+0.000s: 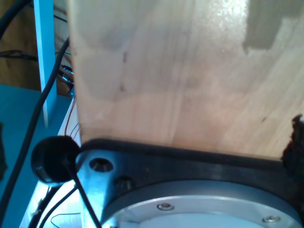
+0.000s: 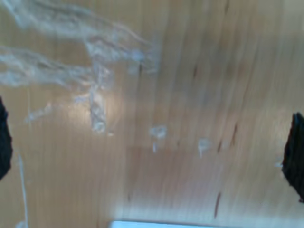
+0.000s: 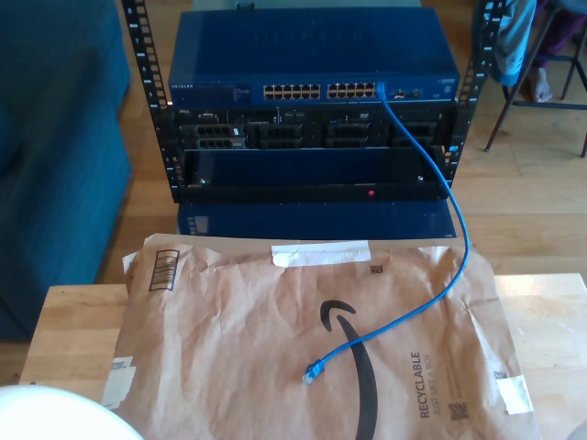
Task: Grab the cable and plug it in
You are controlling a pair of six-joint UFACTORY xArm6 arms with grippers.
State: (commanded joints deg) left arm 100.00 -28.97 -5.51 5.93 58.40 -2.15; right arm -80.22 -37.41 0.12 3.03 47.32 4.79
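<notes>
The bright-blue cable [image 3: 456, 220] has one end plugged into a port on the blue network switch [image 3: 312, 55] in the rack. It runs down the exterior view's right side and curves back onto the brown paper. Its loose plug end [image 3: 313, 373] lies flat on the paper near the middle of the table. My first gripper [image 1: 148, 147] hangs open over bare wood and a black-rimmed metal base [image 1: 199, 209]; one dark fingertip [image 1: 295, 137] sits at the frame edge. My second gripper [image 2: 148, 152] is open over glue-marked wood, with nothing between its dark fingertips [image 2: 294, 156].
The brown paper [image 3: 275, 339] covers most of the wooden table [image 3: 73, 330]. The rack [image 3: 312, 137] stands behind the table with server units under the switch. A person sits at the exterior view's top right. A thick black cable [image 1: 28, 118] runs beside a teal post [image 1: 45, 57].
</notes>
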